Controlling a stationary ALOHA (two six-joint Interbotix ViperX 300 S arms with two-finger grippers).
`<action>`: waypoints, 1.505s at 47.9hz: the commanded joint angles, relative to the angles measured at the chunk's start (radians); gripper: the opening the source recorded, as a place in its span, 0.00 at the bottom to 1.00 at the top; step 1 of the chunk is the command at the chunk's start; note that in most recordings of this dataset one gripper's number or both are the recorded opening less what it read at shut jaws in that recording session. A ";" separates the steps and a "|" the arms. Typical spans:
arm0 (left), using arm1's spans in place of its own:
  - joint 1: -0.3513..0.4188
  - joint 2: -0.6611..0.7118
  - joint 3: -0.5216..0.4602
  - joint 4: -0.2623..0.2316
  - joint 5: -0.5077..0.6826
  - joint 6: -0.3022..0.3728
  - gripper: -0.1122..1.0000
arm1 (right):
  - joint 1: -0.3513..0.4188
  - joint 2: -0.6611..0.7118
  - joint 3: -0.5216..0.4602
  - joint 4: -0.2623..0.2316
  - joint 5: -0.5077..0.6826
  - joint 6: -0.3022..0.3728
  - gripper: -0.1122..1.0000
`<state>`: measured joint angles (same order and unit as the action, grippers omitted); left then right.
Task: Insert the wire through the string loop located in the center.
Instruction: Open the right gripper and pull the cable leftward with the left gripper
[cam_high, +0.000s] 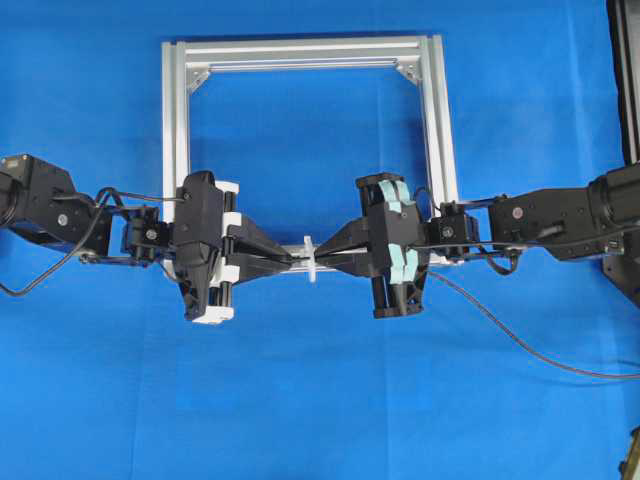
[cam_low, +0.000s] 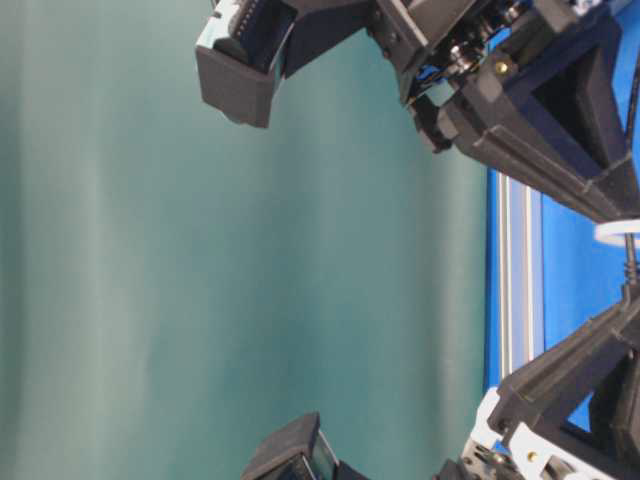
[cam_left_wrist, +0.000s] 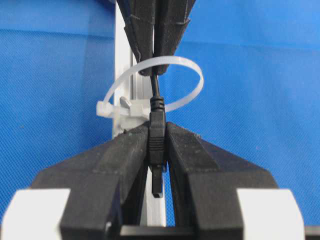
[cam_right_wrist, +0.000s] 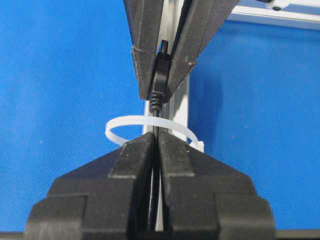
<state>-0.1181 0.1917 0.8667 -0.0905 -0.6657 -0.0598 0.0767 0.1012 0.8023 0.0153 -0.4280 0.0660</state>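
Handover of the wire at the string loop. The string loop, a white tie, stands on the lower bar of the silver frame, midway along it, on the blue tabletop. The wire passes through the loop: its dark connector tip lies on the left side of the loop, its cable on the right side.

The left claw is pressed together on the connector tip, just beside the loop. The right claw is pressed together on the cable, touching or nearly touching the loop on its far side. Both claws thus pinch the same wire, with the loop between them.

Risks, as judged from this arrangement: if the left claw pulls while the right claw has not let go, the short taut length of cable may strain or the tip may slip from the pads. A sideways pull could drag the thin loop over or snag the connector's shoulder on it.
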 joint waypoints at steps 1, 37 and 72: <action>-0.002 -0.015 -0.012 0.002 -0.003 0.000 0.17 | -0.005 -0.012 -0.015 0.002 -0.011 -0.002 0.08; -0.002 -0.015 -0.012 0.003 -0.003 0.000 0.17 | -0.005 -0.012 -0.012 0.002 0.034 -0.002 0.96; -0.009 -0.156 0.135 0.003 -0.006 0.000 0.17 | -0.003 -0.014 -0.012 0.002 0.034 -0.003 0.96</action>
<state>-0.1243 0.1104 0.9649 -0.0905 -0.6642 -0.0598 0.0752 0.1012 0.8023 0.0169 -0.3912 0.0644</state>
